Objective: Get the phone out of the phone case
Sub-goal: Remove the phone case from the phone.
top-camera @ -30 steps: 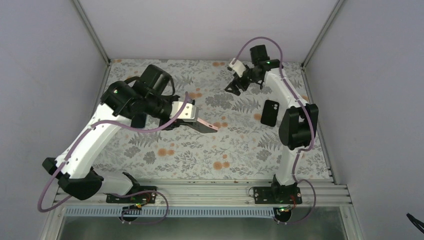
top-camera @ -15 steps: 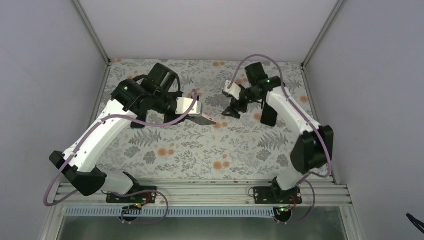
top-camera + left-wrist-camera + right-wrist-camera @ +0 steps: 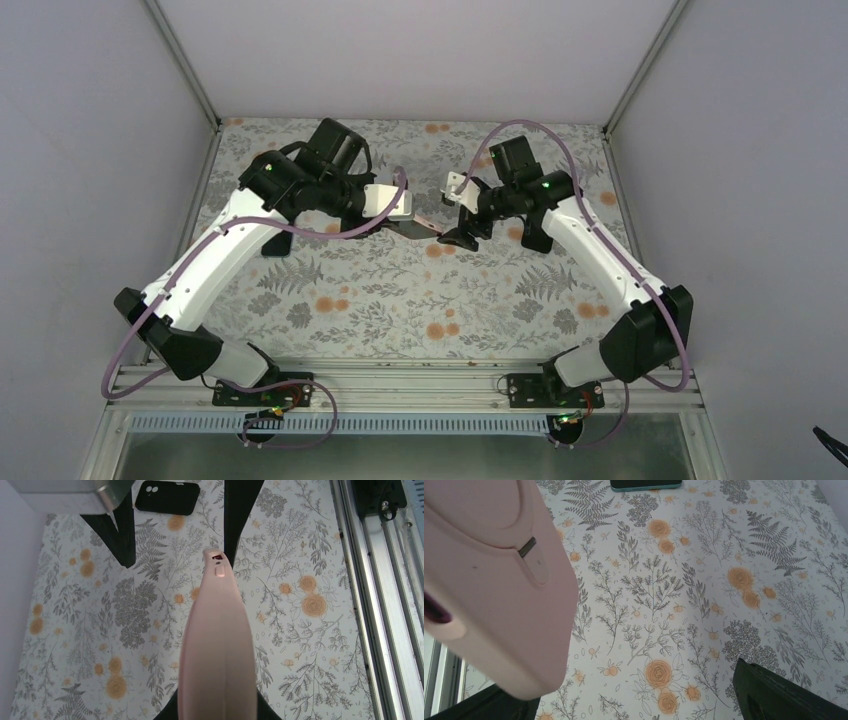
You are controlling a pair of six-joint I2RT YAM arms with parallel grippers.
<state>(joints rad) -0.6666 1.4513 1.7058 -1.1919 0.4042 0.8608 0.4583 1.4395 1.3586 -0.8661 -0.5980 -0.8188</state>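
Right, left gripper point(image 3: 406, 224) was clamped shut on one end of the phone case point(image 3: 217, 645). It held the case off the floral tabletop point(image 3: 400, 310), free end pointing to 3 o'clock in the top view. Right gripper point(image 3: 458, 222) stood wide open, a finger on either side of that free end, not touching as far as I could tell. Phone was hidden behind the pink back; I judged it seated inside.

Step in hand: get purchase on the free end. Best to pinch only the rim at a corner, not the whole slab, so the lip peels off the phone rather than squeezing it in. Left clamp is the anchor.

Case was matte salmon pink and soft-looking, with rounded edges, a moulded side button and a small port slot. Spare black-cased phone point(image 3: 167, 497) lay flat at 2 o'clock, well apart.
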